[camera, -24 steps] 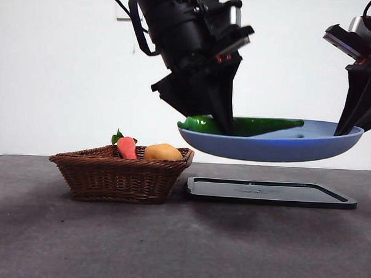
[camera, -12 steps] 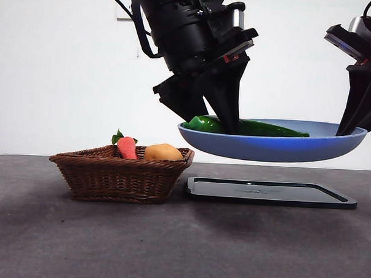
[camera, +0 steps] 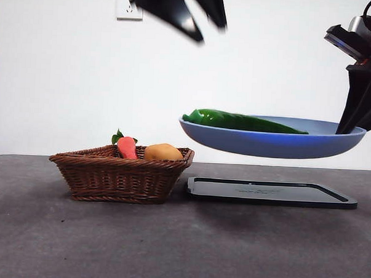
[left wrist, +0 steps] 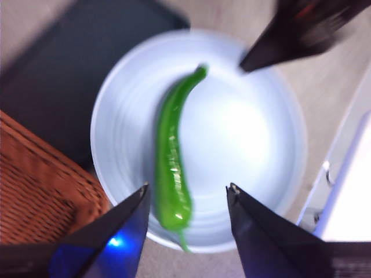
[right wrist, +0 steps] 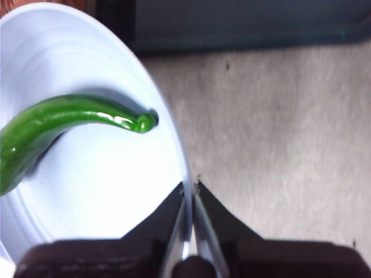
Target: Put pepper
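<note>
The long glossy green pepper (camera: 241, 121) lies free in the pale blue plate (camera: 277, 145), which hangs in the air above the black tray. It also shows in the left wrist view (left wrist: 172, 165) and the right wrist view (right wrist: 64, 119). My right gripper (right wrist: 190, 190) is shut on the plate's rim (right wrist: 174, 145) and holds it up from the right side (camera: 353, 115). My left gripper (left wrist: 186, 196) is open and empty, well above the plate, seen blurred at the top of the front view (camera: 200, 13).
A brown wicker basket (camera: 119, 176) stands on the dark table at the left, holding a red-orange carrot-like piece (camera: 126, 147) and a rounded orange-yellow fruit (camera: 163, 152). A flat black tray (camera: 269, 192) lies under the plate. A white wall is behind.
My left gripper let go of the pepper and rose away from the plate to the top of the view. The pepper now lies loose in the plate. The right gripper held still.
</note>
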{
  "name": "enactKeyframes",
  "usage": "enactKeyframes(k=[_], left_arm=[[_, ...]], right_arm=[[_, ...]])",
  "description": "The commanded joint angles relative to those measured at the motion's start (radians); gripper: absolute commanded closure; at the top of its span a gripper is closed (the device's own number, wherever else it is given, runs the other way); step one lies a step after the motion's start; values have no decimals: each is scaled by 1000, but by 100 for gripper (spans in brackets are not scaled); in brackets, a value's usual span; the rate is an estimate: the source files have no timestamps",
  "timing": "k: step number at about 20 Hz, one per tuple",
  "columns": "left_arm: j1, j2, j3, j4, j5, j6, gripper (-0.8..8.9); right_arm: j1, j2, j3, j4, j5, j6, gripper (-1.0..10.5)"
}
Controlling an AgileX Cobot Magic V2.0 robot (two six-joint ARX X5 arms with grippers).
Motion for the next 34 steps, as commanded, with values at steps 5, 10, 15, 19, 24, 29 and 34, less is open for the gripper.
enactKeyframes(k=[5,10,15,19,24,29,34], left_arm=[[13,-188,20,-8,-5,-6,580],[12,-274,20,-35,-3,-8,580],[12,-292,20,-46,-2,-16,580],[11,-292,20,-45,-2,-26,580],[11,-292,20,-45,-3,-26,580],[12,-292,20,-51,-3,-27,580],[12,-292,20,-59,-3,-27,580]], right_arm=[[-81,144,98,71,-2,40,941],[-114,376,289,70,48,43,941],[-126,559,447,70,47,65,941],[-133,643,495,91,48,67,941],[-139,682,495,99,48,66,941],[-138,682,495,109,45,58,833],[-147,615,495,75,44,45,762]])
